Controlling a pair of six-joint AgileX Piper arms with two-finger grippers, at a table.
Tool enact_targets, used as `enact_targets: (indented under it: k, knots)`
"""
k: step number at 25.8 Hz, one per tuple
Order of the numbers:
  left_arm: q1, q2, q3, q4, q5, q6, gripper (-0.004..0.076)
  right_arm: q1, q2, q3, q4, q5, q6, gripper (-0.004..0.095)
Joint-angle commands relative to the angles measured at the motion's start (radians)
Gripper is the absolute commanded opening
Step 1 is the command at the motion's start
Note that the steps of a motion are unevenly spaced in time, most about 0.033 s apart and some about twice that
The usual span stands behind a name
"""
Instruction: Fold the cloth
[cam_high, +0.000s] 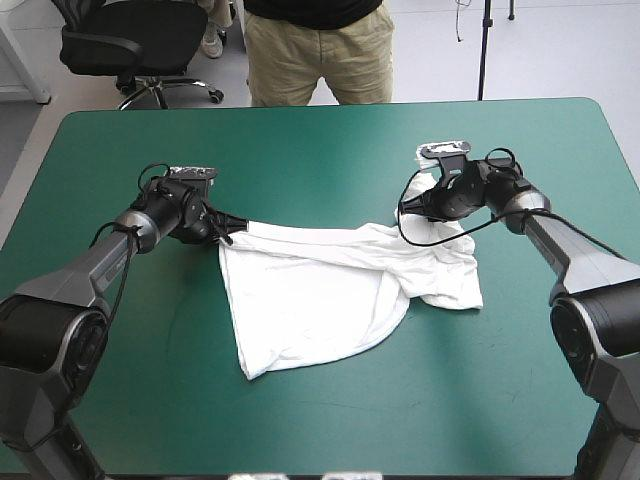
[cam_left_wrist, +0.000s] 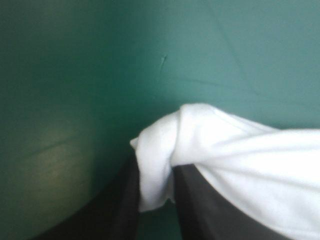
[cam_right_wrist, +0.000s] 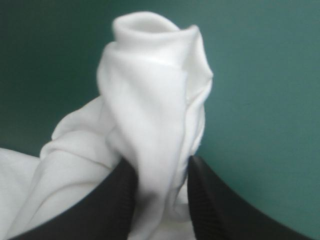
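The white T-shirt (cam_high: 320, 290) lies in the middle of the teal-green table, partly spread, its far edge pulled taut between the two arms and its right side bunched. My left gripper (cam_high: 232, 226) is opening at the T-shirt's left corner; in the left wrist view a knot of white cloth (cam_left_wrist: 160, 165) sits between the black fingers (cam_left_wrist: 200, 205). My right gripper (cam_high: 418, 206) is opening at the T-shirt's right end, where a rolled fold of cloth (cam_right_wrist: 155, 100) stands up between the fingers (cam_right_wrist: 215, 200).
A person stands just beyond the table's far edge (cam_high: 320, 105), not reaching over it. Bare teal-green cover (cam_high: 330, 410) surrounds the T-shirt, widest at the sides.
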Motion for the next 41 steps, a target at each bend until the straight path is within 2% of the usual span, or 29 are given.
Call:
enact_targets:
  k: [1, 3, 6, 9, 10, 14, 18, 27, 34, 41]
  knots:
    - [0.003, -0.045, -0.109, -0.015, 0.142, 0.063, 0.0410, -0.002, -0.056, -0.151, -0.002, 0.120, -0.045, 0.0515]
    - [0.003, -0.053, -0.205, -0.012, 0.280, 0.101, 0.0450, -0.002, -0.082, -0.221, -0.002, 0.184, -0.045, 0.0510]
    - [0.003, -0.144, -0.252, -0.040, 0.322, 0.163, 0.0449, -0.002, -0.155, -0.248, -0.004, 0.274, -0.045, 0.0509]
    - [-0.017, -0.293, -0.251, -0.088, 0.380, 0.209, 0.0448, -0.002, -0.240, -0.246, -0.035, 0.445, -0.045, 0.0470]
    - [-0.037, -0.343, -0.251, -0.096, 0.405, 0.213, 0.0437, -0.002, -0.267, -0.246, -0.035, 0.471, -0.045, 0.0456]
    - [-0.162, -0.448, -0.251, -0.051, 0.487, 0.206, 0.0380, -0.002, -0.325, -0.246, -0.038, 0.481, -0.045, 0.0439]
    - [-0.276, -0.461, -0.249, -0.002, 0.609, 0.179, 0.0372, -0.002, -0.337, -0.246, -0.038, 0.505, -0.045, 0.0431]
    - [-0.435, -0.462, -0.027, -0.035, 0.572, 0.026, 0.0372, -0.002, -0.337, -0.246, -0.052, 0.530, -0.043, 0.0427]
    - [-0.491, -0.462, 0.196, -0.132, 0.415, -0.020, 0.0374, -0.002, -0.337, -0.246, -0.054, 0.533, -0.043, 0.0427]
    - [-0.491, -0.460, 0.373, -0.174, 0.317, -0.020, 0.0374, -0.002, -0.337, -0.246, -0.054, 0.533, -0.043, 0.0427]
